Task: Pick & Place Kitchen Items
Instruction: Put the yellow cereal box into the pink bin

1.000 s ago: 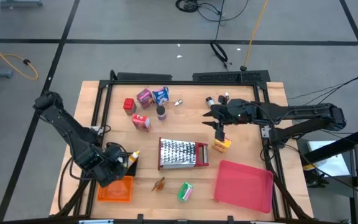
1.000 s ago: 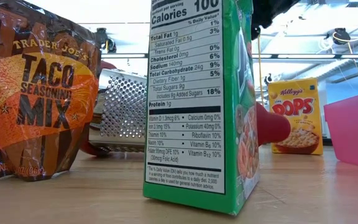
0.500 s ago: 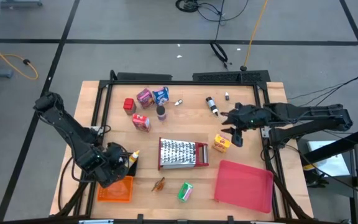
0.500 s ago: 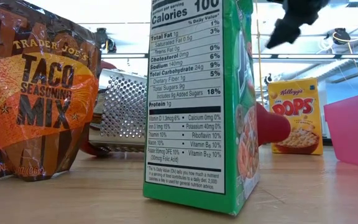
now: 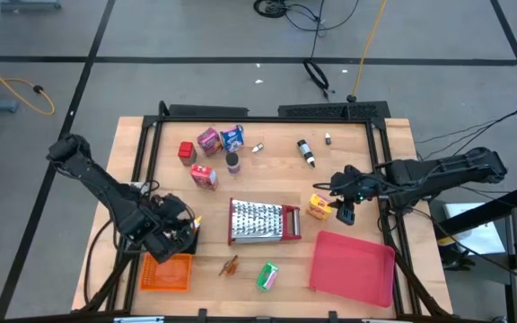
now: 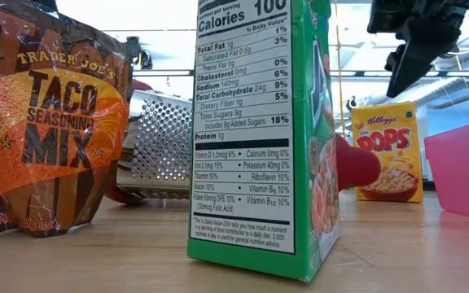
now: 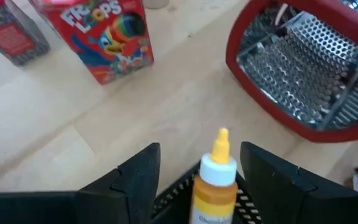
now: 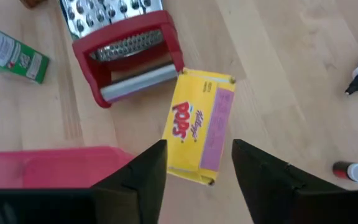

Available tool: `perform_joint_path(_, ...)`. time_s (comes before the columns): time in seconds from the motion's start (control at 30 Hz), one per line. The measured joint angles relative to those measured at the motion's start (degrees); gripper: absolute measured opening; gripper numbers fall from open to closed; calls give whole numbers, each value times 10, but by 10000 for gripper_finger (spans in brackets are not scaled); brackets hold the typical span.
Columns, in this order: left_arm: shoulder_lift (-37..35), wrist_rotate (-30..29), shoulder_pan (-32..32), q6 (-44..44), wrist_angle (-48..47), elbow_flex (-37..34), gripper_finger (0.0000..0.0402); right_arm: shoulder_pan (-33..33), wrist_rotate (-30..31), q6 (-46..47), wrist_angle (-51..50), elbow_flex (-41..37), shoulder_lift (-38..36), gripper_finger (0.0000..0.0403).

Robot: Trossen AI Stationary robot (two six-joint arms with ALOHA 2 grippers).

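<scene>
The green cereal box [image 6: 263, 138] stands upright nearest the low camera, a taco seasoning packet [image 6: 47, 122] at its nine o'clock. Beyond, the yellow Pops box [image 8: 197, 127] stands by the grater [image 5: 263, 221], under the partly open right gripper [image 5: 346, 213]. The left gripper [image 7: 197, 171], open, straddles what seems a yellow-capped bottle [image 7: 216, 180].
</scene>
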Motion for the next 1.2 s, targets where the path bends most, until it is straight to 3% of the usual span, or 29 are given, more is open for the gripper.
perform_joint_path(0.37, 0, -42, 28, 100, 76, 0, 225, 0, 1, 2, 2, -1, 28, 252)
perform_joint_path(0.77, 0, -48, 52, 214, 167, 0, 225, 0, 1, 4, 5, -1, 63, 259)
perform_joint_path(1.2, 0, -50, 61, 218, 168, 0, 225, 0, -4, 4, 37, -22, 75, 259)
